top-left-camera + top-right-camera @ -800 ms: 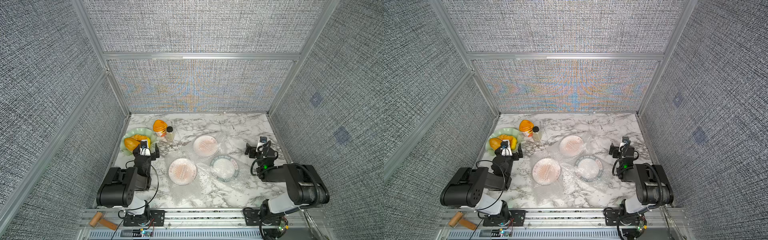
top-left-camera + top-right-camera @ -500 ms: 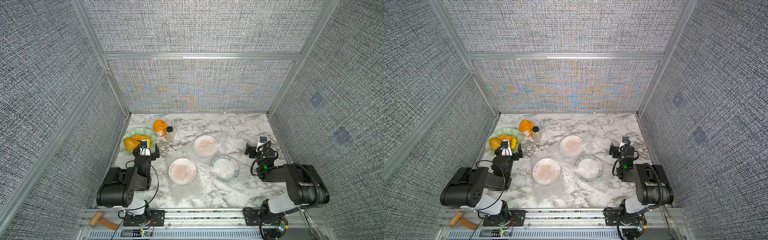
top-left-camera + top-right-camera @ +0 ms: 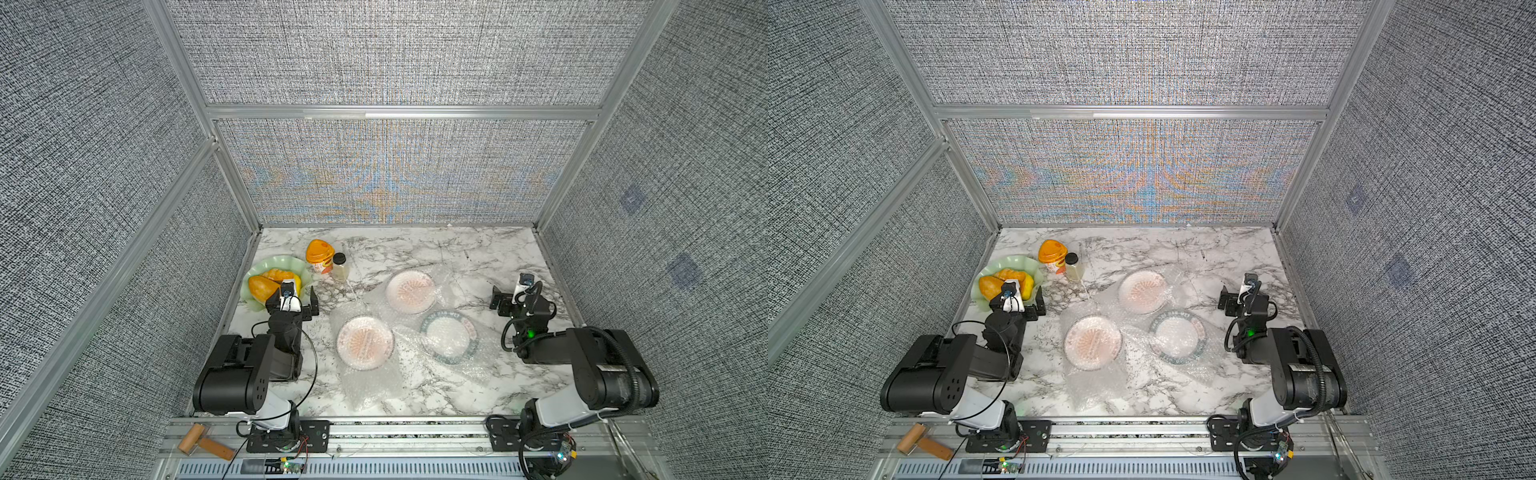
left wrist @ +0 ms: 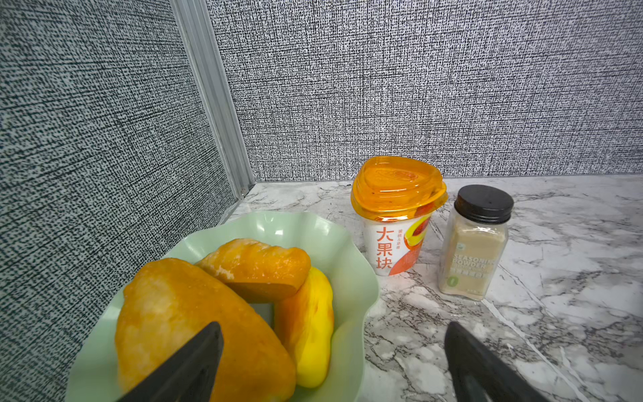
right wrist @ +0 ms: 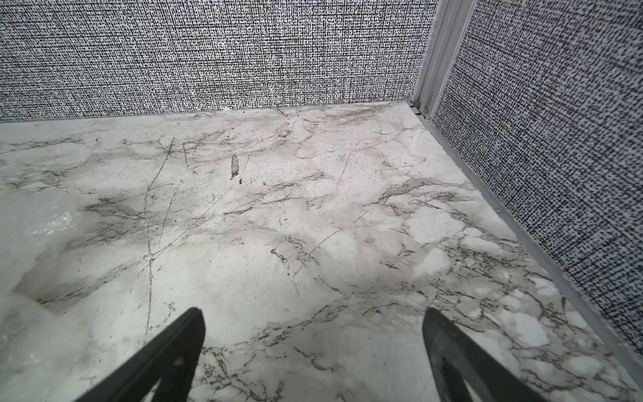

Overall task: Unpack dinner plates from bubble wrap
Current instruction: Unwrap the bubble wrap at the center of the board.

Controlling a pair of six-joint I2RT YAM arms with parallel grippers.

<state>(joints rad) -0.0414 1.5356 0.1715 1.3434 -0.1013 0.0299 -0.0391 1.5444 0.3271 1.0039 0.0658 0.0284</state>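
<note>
Though near the side wall point(image 5: 556, 139), right fingers point(image 5: 167, 358) over bare marble point(image 5: 313, 226).

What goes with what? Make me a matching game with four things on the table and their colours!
Things:
1. lettered plate
2. cup
3. seasoning jar
4. wavy dish

Colours:
A. black cap
B. pale green all over
C. dark green band round the rim
D. orange lid

Pairs: 1-C, 2-D, 3-A, 4-B
</note>
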